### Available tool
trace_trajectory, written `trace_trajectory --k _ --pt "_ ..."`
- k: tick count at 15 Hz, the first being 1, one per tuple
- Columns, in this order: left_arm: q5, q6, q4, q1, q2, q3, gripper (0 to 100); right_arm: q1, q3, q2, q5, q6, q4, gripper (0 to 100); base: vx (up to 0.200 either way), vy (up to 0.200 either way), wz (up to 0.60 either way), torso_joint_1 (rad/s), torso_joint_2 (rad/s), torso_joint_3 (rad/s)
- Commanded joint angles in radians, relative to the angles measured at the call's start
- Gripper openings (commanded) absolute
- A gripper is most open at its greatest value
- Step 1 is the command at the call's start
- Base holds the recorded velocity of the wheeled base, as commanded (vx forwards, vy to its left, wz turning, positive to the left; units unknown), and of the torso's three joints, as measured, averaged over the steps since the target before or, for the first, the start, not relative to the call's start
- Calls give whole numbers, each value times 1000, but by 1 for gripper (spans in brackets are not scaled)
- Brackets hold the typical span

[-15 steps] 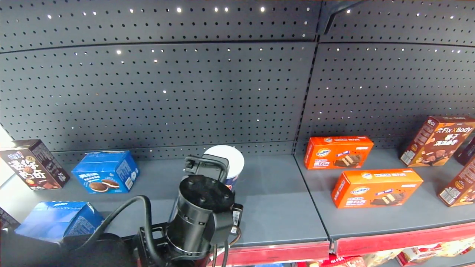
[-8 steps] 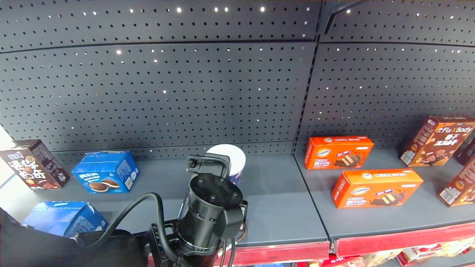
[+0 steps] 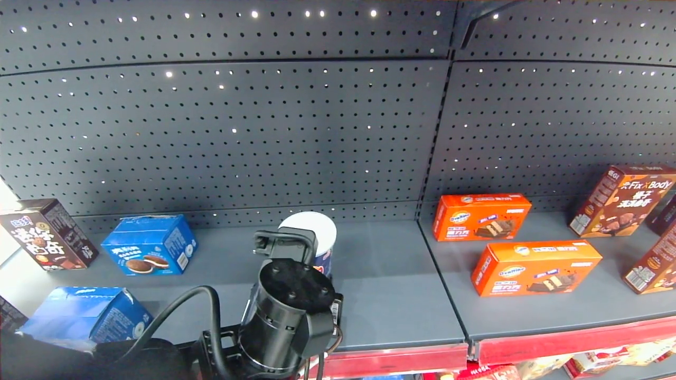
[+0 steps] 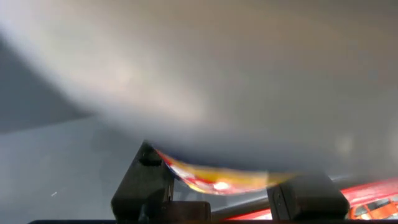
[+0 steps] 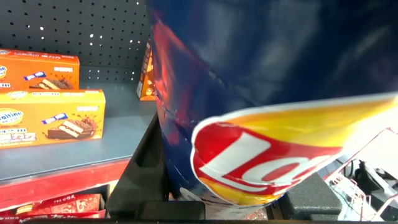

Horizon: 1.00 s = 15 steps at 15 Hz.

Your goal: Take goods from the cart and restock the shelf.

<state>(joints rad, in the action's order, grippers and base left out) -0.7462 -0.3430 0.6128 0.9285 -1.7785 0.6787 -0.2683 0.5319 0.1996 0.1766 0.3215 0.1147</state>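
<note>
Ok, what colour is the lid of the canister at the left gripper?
White; the canister's lid shows best in the head view.

Your white-lidded can point(image 3: 309, 228) — blue-sided, upright — is at the middle of the shelf point(image 3: 401, 285); your dark-blue can point(image 5: 249, 74), red-and-yellow logo, is near that shelf's red front edge.

a shop: dark pegboard-backed shelf point(image 3: 391, 274) with boxed snacks point(image 3: 533, 266) and a red price rail point(image 3: 570, 340).
</note>
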Motion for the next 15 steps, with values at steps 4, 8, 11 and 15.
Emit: trace_trajectory --k 4,8,11,15 --pt "1 -1 -5 -14 37 -45 0 1 -9 1 0 1 0 0 0 0 0 0 0 0" --pt "-9 -14 -5 -22 60 -85 0 1 -27 -11 -2 1 -1 0 0 0 0 0 0 0" --pt "-9 -14 -4 -20 62 -97 0 1 -40 -23 -2 1 0 0 0 0 0 0 0 0" --pt "-9 -14 -4 -22 62 -97 0 1 -40 -20 -3 1 -1 0 0 0 0 0 0 0"
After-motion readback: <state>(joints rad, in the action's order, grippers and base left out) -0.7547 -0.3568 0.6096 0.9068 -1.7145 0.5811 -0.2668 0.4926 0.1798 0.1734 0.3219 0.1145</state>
